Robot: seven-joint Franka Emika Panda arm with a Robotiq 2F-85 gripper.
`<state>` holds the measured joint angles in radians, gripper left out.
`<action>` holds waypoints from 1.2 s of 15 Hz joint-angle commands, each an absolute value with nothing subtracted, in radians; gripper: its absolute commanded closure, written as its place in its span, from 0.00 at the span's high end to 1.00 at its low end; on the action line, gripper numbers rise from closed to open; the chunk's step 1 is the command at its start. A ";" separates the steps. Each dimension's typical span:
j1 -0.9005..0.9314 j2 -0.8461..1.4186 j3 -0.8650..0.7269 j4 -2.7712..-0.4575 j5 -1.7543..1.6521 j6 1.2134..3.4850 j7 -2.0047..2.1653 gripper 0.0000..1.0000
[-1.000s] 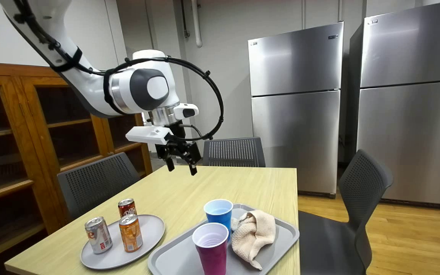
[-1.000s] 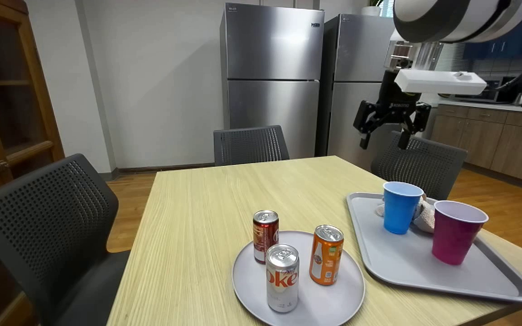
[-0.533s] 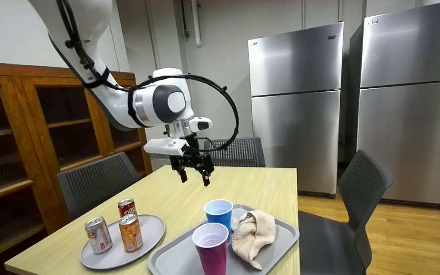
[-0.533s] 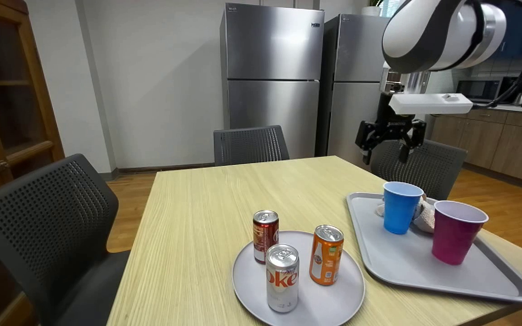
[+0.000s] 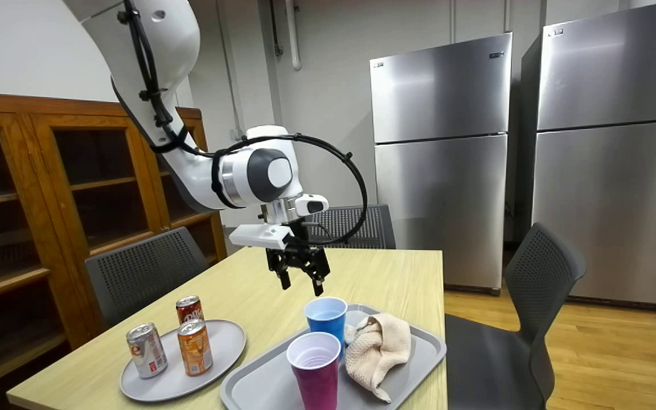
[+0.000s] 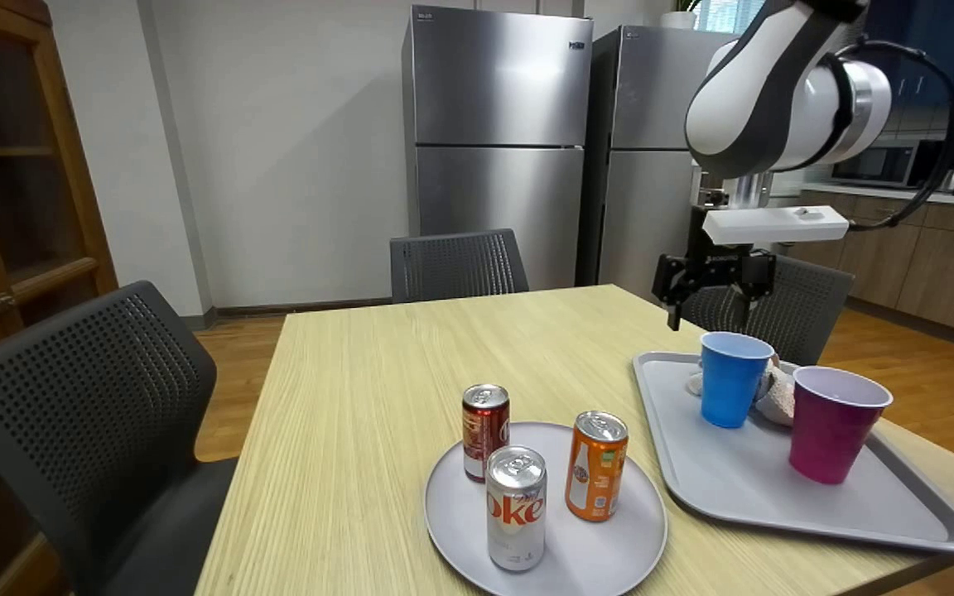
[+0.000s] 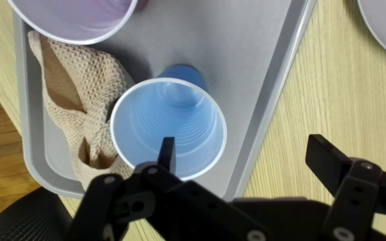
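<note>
My gripper [image 5: 302,287] hangs over the table with its jaws wide apart and nothing between them. Nearest to it is a blue cup [image 6: 729,389], upright on a grey tray [image 6: 775,497]. In the wrist view one finger overlaps the near rim of the blue cup [image 7: 166,124], while the other finger [image 7: 327,164] lies over bare wood beyond the tray edge. Exterior views put the fingertips just above and behind the cup; contact is not evident. A beige cloth [image 5: 379,350] lies crumpled against the blue cup. A magenta cup [image 6: 833,430] stands upright on the same tray.
A round grey plate [image 6: 634,546] carries a red can [image 6: 484,434], a silver can [image 6: 517,513] and an orange can [image 6: 597,472]. Chairs [image 5: 544,290] surround the table [image 6: 378,372]. Refrigerators [image 5: 442,171] and a wooden cabinet [image 5: 94,182] stand behind.
The arm has come down and across toward the tray, bringing the gripper close to the blue cup. Its jaws have stayed open. Cups, cloth, cans and plate have not moved.
</note>
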<state>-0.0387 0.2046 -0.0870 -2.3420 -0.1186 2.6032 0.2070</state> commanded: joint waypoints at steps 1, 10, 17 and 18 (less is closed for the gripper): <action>-0.013 0.256 -0.112 -2.302 -0.156 2.588 0.271 1.00; 0.027 0.333 -0.152 -2.271 -0.170 2.580 0.337 1.00; 0.041 0.352 -0.169 -2.251 -0.166 2.578 0.358 0.58; 0.043 0.351 -0.172 -2.251 -0.168 2.578 0.360 0.49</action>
